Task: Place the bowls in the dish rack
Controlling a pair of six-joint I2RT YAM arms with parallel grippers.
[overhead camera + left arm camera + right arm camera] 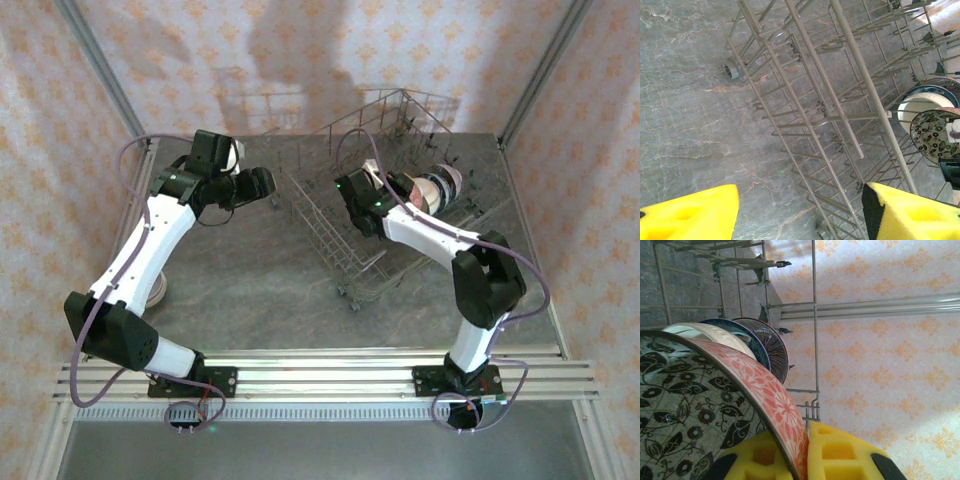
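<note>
Right end effector (pixel 801 460) – clamped on bowl (pixel 695 400) rim.

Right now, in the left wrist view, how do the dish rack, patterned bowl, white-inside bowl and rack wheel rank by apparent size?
1. dish rack, by far the largest.
2. patterned bowl and white-inside bowl: they look alike, overlapping and partly cut off, so unranked.
3. rack wheel, smallest.

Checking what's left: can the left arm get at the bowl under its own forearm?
Probably, though awkwardly: the left gripper is open and empty, but the bowl sits tucked under the forearm, so the arm must fold back.
</note>
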